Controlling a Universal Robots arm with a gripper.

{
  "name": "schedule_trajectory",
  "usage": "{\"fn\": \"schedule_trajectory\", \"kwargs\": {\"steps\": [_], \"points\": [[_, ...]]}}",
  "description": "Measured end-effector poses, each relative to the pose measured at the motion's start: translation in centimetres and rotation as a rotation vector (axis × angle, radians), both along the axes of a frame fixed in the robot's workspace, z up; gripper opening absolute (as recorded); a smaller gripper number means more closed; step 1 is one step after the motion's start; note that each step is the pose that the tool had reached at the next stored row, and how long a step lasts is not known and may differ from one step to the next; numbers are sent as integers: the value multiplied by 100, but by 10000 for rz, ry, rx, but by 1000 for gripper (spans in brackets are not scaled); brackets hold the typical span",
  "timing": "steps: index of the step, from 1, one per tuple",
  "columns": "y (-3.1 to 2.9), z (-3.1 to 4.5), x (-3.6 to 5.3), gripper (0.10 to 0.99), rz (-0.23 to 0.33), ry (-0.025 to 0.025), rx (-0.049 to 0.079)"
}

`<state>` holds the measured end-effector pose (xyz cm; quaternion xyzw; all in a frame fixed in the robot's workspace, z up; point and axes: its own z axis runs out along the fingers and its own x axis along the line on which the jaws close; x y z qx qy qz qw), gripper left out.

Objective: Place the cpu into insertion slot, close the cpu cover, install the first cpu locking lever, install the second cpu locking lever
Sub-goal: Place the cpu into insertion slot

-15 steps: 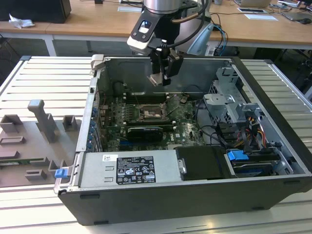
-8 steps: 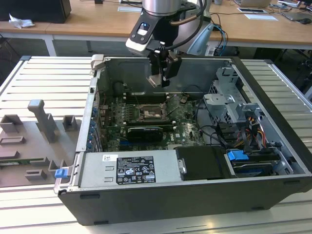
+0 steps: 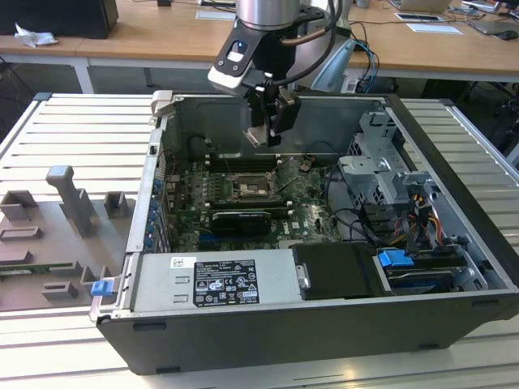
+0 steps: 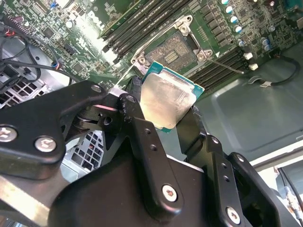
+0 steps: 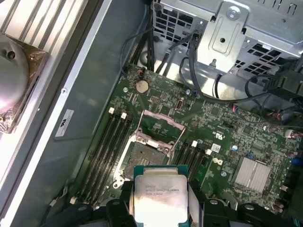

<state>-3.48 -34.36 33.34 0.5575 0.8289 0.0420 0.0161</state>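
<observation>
Pale silver metal on a thin green board: the cpu (image 4: 165,101) looks light, stiff and flat, but I judge its underside delicate, so only its edges are safe to hold. My gripper (image 4: 163,109) pinches it by two opposite edges, a black finger (image 4: 191,127) on each side. It hangs in the air above the bare insertion slot (image 5: 142,158), not touching it, and the cpu cover (image 5: 162,124) stands raised
</observation>
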Motion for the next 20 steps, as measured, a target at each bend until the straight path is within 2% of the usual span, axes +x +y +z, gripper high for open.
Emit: {"fn": "schedule_trajectory", "kwargs": {"steps": [5,8,12,20], "points": [[8,-92,-14,541,-218,7,-34],[11,-187,-14,541,-915,10,-38],[11,-263,-15,541,-1410,16,-39],[11,-318,-15,541,-1424,17,-38]]}}
